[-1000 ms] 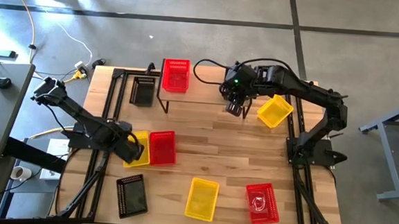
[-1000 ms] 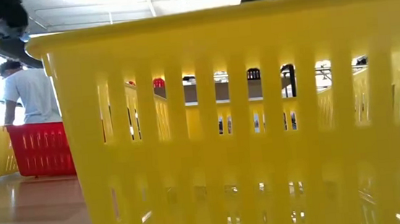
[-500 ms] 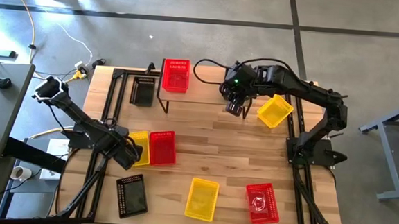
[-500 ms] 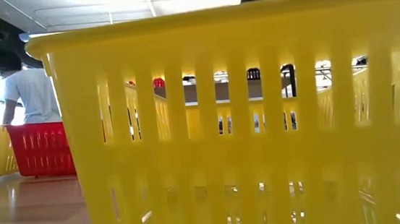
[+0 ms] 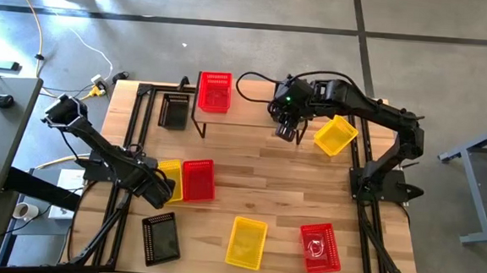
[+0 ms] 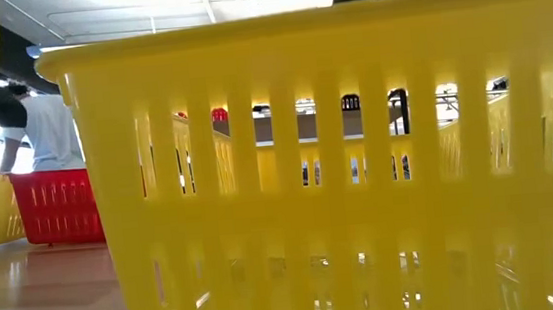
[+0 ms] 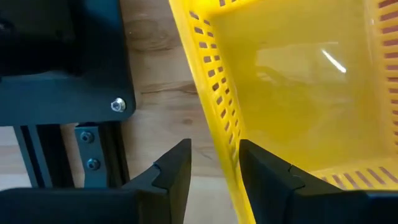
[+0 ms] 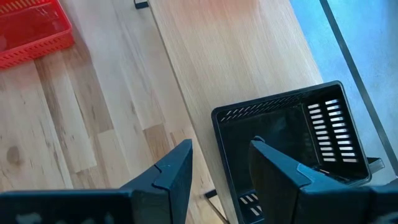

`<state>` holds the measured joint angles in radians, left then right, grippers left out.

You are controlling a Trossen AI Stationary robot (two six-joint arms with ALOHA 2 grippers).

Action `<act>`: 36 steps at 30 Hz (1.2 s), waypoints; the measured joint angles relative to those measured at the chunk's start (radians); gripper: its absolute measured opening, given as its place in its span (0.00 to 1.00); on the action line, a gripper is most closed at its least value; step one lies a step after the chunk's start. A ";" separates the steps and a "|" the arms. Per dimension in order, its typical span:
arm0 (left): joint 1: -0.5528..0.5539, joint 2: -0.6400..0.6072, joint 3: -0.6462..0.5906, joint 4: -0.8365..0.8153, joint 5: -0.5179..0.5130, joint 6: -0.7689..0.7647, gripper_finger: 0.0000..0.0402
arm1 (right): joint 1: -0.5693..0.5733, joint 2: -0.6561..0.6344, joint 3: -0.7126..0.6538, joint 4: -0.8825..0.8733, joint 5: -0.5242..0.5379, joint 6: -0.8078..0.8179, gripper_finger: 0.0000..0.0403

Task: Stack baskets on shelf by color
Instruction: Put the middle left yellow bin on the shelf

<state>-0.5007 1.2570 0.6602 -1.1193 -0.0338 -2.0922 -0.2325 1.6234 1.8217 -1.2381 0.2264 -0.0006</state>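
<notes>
My left gripper (image 5: 157,186) (image 7: 214,165) is open at the table's left side. Its fingers stand on either side of the left long wall (image 7: 211,106) of a yellow basket (image 5: 171,179), which rests on the table beside a red basket (image 5: 198,180). My right gripper (image 5: 288,129) (image 8: 217,162) is open above the right end of the shelf (image 5: 249,110). Its fingers straddle one wall (image 8: 216,143) of a black basket (image 8: 292,143) standing on the plank. A red basket (image 5: 214,92) stands on the shelf's left end.
A black basket (image 5: 175,111) sits on the table left of the shelf, and a tilted yellow one (image 5: 335,135) to its right. Near the front edge lie a black (image 5: 161,237), a yellow (image 5: 247,243) and a red basket (image 5: 320,247). A person (image 6: 49,135) stands beyond the table.
My left arm has come down and shifted slightly toward the table's left edge, ending at the yellow basket's left wall. The right arm and all baskets have stayed where they were.
</notes>
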 joint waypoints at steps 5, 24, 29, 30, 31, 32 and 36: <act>0.000 0.009 -0.011 0.026 0.000 0.005 0.24 | 0.000 0.000 0.000 0.000 0.000 -0.006 0.35; 0.000 -0.028 -0.005 -0.013 -0.010 -0.045 0.01 | 0.000 0.000 0.000 -0.031 -0.002 -0.008 0.35; 0.000 -0.057 0.046 -0.078 -0.037 -0.062 0.01 | 0.000 0.000 -0.001 -0.030 -0.042 -0.024 0.35; 0.000 -0.062 0.064 -0.102 -0.041 -0.063 0.01 | 0.000 0.000 0.000 -0.030 -0.058 -0.030 0.35; 0.000 -0.064 0.085 -0.132 -0.045 -0.063 0.01 | 0.001 0.000 -0.001 -0.030 -0.072 -0.034 0.35; 0.000 -0.067 0.108 -0.169 -0.049 -0.063 0.01 | 0.003 0.000 -0.001 -0.029 -0.083 -0.034 0.35; 0.000 -0.069 0.226 -0.346 -0.077 -0.071 0.01 | 0.018 0.000 -0.001 -0.021 -0.087 -0.053 0.35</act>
<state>-0.5007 1.1885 0.8858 -1.4651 -0.1106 -2.1628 -0.2142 1.6234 1.8210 -1.2587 0.1398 -0.0532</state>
